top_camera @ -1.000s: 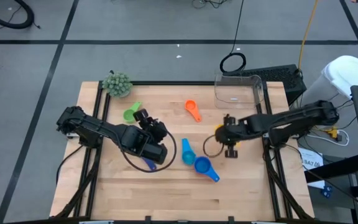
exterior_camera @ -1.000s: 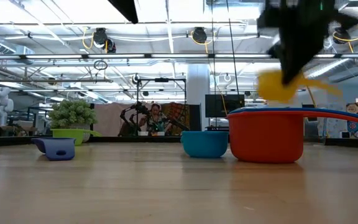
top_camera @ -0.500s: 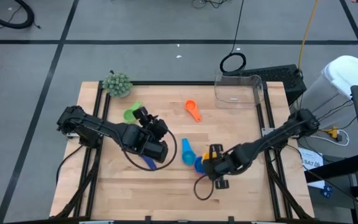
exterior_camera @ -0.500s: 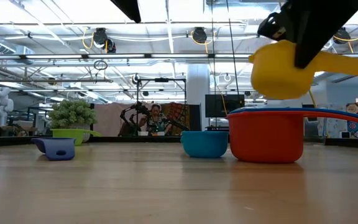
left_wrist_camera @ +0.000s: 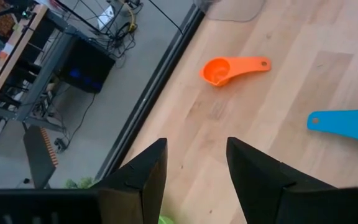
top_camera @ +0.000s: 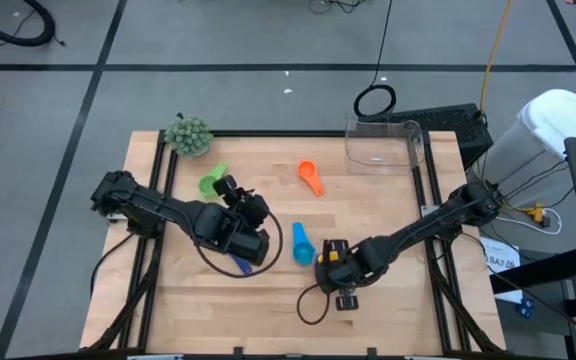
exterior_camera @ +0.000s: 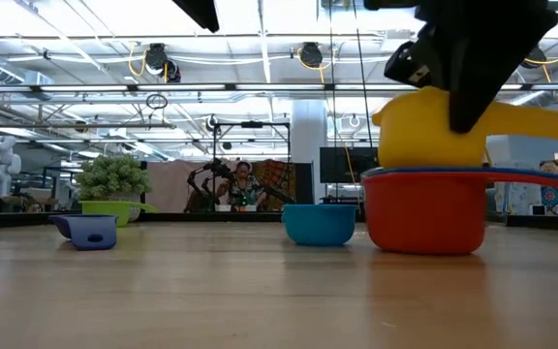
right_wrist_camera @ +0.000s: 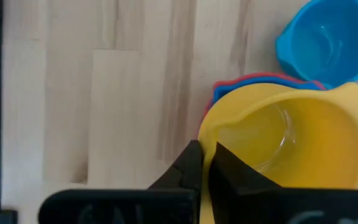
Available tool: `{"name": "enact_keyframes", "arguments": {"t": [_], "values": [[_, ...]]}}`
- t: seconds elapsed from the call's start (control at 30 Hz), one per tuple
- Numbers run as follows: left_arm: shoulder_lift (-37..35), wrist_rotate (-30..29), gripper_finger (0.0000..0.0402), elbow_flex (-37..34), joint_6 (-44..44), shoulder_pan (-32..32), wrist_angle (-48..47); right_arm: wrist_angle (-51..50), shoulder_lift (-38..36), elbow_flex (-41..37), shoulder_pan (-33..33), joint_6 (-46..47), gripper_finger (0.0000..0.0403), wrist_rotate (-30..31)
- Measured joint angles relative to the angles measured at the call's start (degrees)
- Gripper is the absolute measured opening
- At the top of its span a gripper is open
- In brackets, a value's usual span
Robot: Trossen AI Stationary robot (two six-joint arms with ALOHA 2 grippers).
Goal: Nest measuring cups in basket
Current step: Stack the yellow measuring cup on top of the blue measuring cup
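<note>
My right gripper (top_camera: pixel 334 272) is shut on the yellow measuring cup (exterior_camera: pixel 429 126), which is just over a darker blue cup nested in the red cup (exterior_camera: pixel 424 213); their rims (right_wrist_camera: pixel 253 81) show beside it. The light blue cup (top_camera: pixel 300 243) stands just to the left. My left gripper (left_wrist_camera: pixel 194 174) hangs open above the table, left of centre, touching nothing, over a second darker blue cup (top_camera: pixel 238 263). The orange cup (top_camera: pixel 310 177) and green cup (top_camera: pixel 211 182) lie farther back. The clear basket (top_camera: pixel 383 145) stands at the far right edge. My right gripper pinches the yellow cup's handle (right_wrist_camera: pixel 205 186) between its two fingers, close to where it joins the bowl. The fingers come from above, pointing down. The cup is upright, its bowl just over the blue-and-red stack, its handle sticking out level (exterior_camera: pixel 541 121).
A fuzzy grey-green ball (top_camera: pixel 188 133) sits at the table's far left corner, behind the green cup. Bare wood lies along the near edge and between the orange cup and the basket. A cable loop hangs from the right arm near the near edge (top_camera: pixel 313 305).
My right gripper has carried the yellow cup from the table's right-centre toward the near edge and the left, over the blue-and-red stack, and then down. The cup, lifted clear before, is now just over the stack. The left arm has kept still.
</note>
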Motion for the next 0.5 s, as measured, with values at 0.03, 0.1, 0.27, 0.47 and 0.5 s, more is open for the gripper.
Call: {"name": "enact_keyframes", "arguments": {"t": [0.03,0.1,0.27,0.47,0.5], "values": [[0.0,0.0,0.0170,0.0,-0.2,-0.2,0.0,0.0,0.2,0.0,-0.3,-0.1,0.0000,0.0],[0.0,0.0,0.0170,0.0,-0.6,-0.7,0.0,-0.1,0.4,0.0,-0.9,-0.5,0.0000,-0.2],[0.0,0.0,0.0170,0.0,-1.3,-1.6,0.0,-0.1,0.3,0.0,-2.2,-0.7,0.0000,-1.6],[0.0,0.0,0.0170,0.0,-1.8,-1.9,0.0,1.2,0.3,0.0,-2.7,-1.1,0.0041,-4.7],[0.0,0.0,0.0170,0.0,-1.8,-1.9,0.0,1.3,0.3,0.0,-2.7,-1.0,0.0054,-4.8]]}}
